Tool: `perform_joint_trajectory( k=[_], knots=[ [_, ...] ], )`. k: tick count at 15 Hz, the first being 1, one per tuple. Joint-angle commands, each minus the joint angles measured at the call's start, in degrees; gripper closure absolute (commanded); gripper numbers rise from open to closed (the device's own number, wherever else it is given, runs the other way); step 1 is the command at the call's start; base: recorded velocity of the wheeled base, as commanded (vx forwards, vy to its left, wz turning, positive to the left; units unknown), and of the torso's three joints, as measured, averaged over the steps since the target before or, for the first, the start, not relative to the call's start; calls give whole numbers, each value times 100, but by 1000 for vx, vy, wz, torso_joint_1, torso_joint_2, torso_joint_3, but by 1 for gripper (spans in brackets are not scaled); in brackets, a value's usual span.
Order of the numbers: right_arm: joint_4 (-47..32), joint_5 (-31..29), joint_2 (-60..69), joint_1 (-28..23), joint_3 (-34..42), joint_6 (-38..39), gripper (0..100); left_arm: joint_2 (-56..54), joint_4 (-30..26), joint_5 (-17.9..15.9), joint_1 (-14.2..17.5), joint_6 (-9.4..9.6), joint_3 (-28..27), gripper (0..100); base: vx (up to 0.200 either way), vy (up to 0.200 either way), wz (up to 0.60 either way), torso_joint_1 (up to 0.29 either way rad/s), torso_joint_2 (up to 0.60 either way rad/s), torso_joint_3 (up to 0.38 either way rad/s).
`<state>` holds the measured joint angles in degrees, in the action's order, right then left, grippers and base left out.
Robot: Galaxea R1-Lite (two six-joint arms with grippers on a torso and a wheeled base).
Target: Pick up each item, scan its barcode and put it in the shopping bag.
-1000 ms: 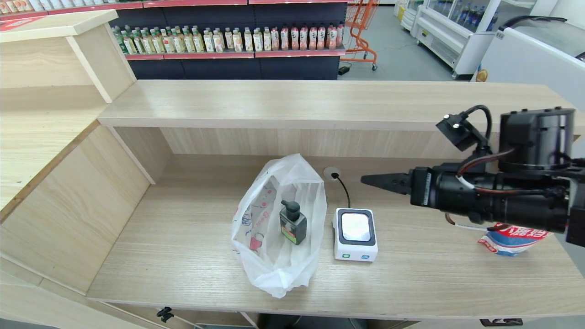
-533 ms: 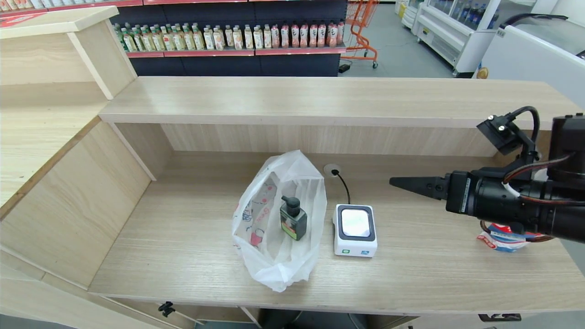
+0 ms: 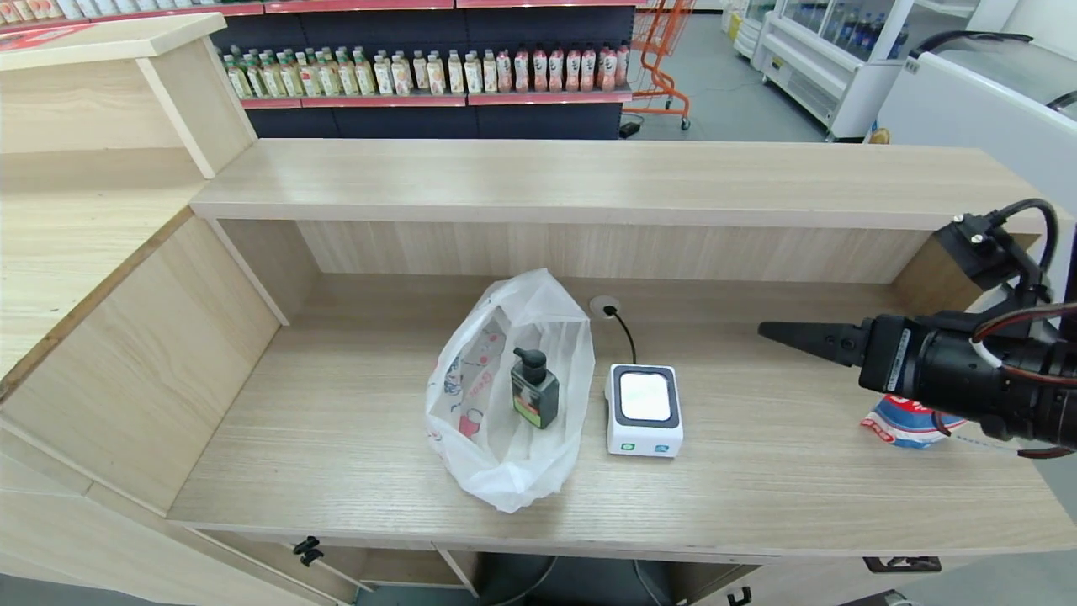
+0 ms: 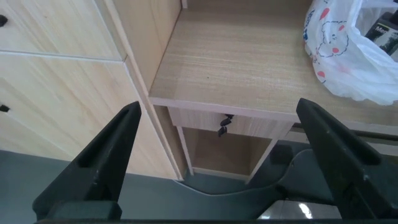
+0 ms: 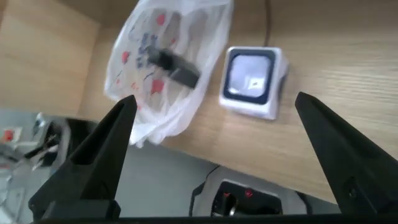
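Holds right tool [image 3: 772, 332] spread and empty over counter [image 3: 757, 497], right of scanner [image 3: 644, 409]; left tool [image 4: 219, 107] spread too; bottle [image 3: 533, 396] in bag [image 3: 471, 442].

Dark pump bottle [image 3: 533, 397] in white shopping bag [image 3: 496, 475], scanner [image 3: 644, 409] just beside

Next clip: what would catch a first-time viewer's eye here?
The white shopping bag lies open in the middle of the counter with a dark pump bottle inside it. Close beside it, on the robot's right, sits the white barcode scanner. The right gripper hovers open and empty above the counter's right end, near a red, white and blue packet.
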<state>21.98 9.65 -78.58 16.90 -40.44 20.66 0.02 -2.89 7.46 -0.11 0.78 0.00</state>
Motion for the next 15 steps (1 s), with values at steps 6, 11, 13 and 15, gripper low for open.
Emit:
perform_joint_trajectory(
  k=[6, 11, 13, 15],
  knots=[
    [-502, -737, 212, -143, -35, 729, 0, -2, -1, 1, 2, -8, 0, 0, 0, -200, 0, 4, 3, 2],
    [-1548, -1238, 185, -134, -615, 1898, 0, -2, -1, 1, 11, 1, 0, 0, 0, -200, 0, 3, 1, 2],
    [-1961, -1510, 176, -143, -799, 2065, 0, -2, -1, 1, 2, 1, 0, 0, 0, -200, 0, 5, 2, 2],
    [-2066, -1915, 185, -152, -808, 2170, 0, -2, -1, 1, 2, 1, 0, 0, 0, 0, 0, 0, 0, 0]
  ],
)
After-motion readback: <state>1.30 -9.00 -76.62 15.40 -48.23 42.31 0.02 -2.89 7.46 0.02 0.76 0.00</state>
